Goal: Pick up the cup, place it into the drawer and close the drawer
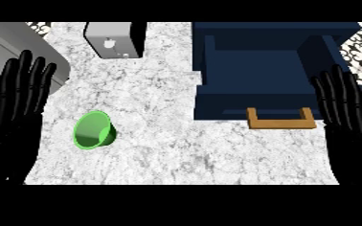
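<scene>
We are only starting: both hands, left hand (25,93) and right hand (339,100), are resting with released fingers, the cup (93,130) standing ungrasped on the table (163,100), the drawer (258,84) standing open.

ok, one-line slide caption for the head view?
Start: green cup upright on marble counter, navy drawer open, left hand and right hand resting open.
</scene>
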Action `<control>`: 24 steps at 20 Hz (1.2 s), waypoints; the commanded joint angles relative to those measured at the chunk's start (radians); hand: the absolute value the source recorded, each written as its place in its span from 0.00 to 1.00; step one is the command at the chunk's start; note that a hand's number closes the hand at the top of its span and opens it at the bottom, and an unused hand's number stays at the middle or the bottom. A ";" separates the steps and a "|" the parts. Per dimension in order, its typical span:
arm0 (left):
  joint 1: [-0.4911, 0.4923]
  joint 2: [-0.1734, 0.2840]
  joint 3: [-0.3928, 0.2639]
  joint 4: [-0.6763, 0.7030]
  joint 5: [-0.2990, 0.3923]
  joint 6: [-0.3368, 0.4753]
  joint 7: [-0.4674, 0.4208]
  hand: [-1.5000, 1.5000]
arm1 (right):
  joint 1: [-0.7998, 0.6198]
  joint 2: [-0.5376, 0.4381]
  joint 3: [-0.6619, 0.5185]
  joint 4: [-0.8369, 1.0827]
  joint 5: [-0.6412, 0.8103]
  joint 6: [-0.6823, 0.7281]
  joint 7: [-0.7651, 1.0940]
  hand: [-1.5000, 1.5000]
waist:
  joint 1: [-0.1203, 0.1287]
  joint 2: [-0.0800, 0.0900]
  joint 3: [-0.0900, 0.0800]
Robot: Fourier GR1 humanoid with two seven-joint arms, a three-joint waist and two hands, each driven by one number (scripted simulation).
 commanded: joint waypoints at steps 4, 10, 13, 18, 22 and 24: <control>0.076 0.108 0.054 0.045 0.308 -0.302 -0.108 0.00 | 0.006 0.006 0.002 -0.051 0.007 -0.002 -0.021 0.00 | 0.005 -0.017 0.002; 0.057 0.182 0.137 0.217 0.657 -0.415 0.092 0.00 | -0.067 -0.027 0.044 0.039 -0.021 0.061 0.080 0.00 | 0.010 -0.011 0.003; 0.075 0.227 0.191 0.329 0.691 -0.522 0.040 0.00 | -0.151 -0.061 -0.025 0.096 -0.074 0.087 0.120 0.00 | 0.007 -0.013 0.004; -0.008 0.224 0.200 0.496 0.561 -0.535 0.008 0.00 | -0.257 -0.061 -0.060 0.201 -0.093 0.092 0.116 0.00 | 0.004 -0.013 0.004; -0.051 0.212 0.211 0.682 0.445 -0.581 -0.094 0.00 | -0.255 -0.043 -0.024 0.193 -0.046 0.086 0.088 0.00 | 0.000 -0.013 0.004; -0.083 0.199 0.213 0.766 0.396 -0.605 -0.160 0.00 | -0.218 -0.053 -0.048 0.258 -0.071 0.141 -0.011 0.00 | -0.002 -0.013 0.004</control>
